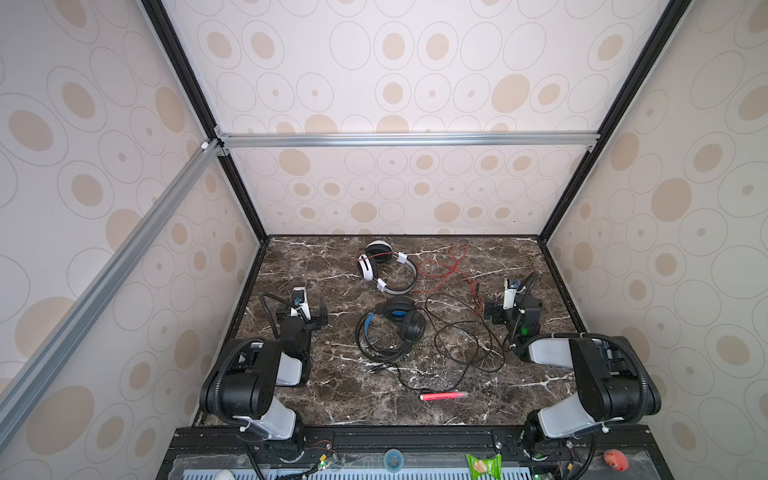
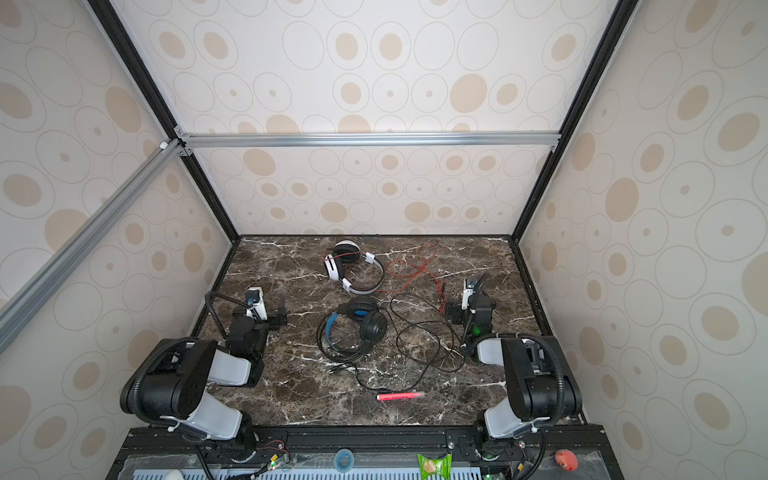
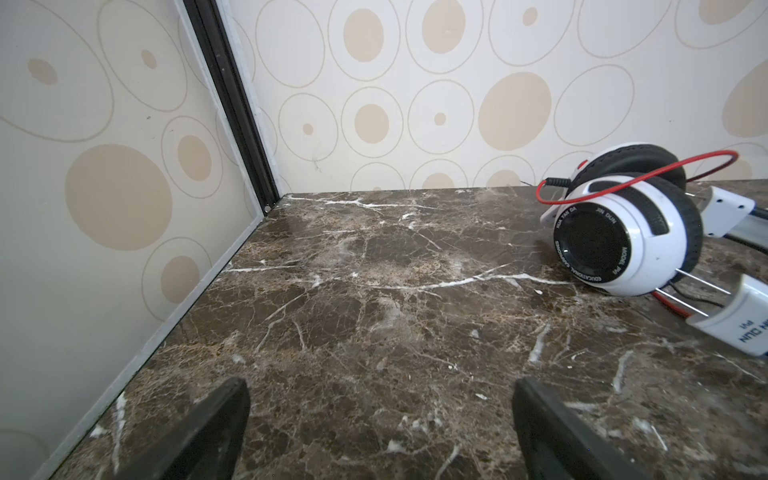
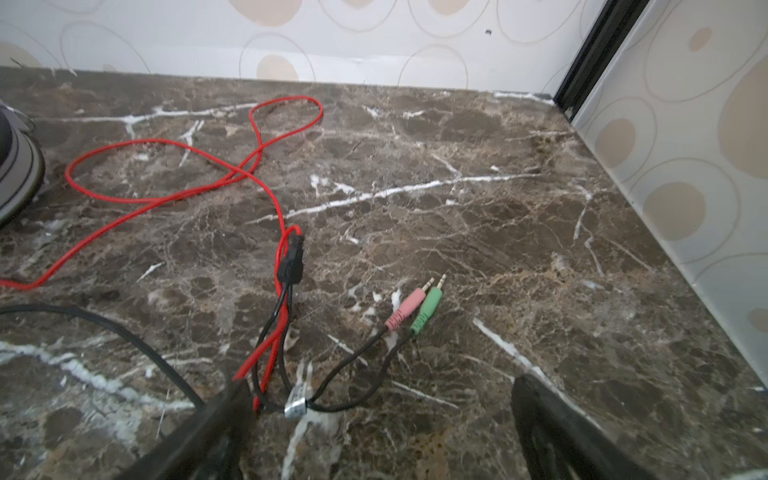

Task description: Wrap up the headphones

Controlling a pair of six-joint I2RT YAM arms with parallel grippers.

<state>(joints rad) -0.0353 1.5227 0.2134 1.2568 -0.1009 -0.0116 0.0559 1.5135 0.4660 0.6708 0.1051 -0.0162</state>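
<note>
In both top views, the white headset is seen lying behind the black headset, mid-counter. The left end effector and right end effector are spread wide, nothing held.
Left wrist: jaws fully apart over bare counter.
Right wrist: jaws fully apart; red cord just beside one finger, ungripped.

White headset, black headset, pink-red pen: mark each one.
white headset [image 1: 368, 269], in a top view, on its white earcup.
black headset [image 1: 412, 328], in a top view, on its round earcup.
pink-red pen [image 1: 444, 396], in a top view, mid-barrel.
</note>
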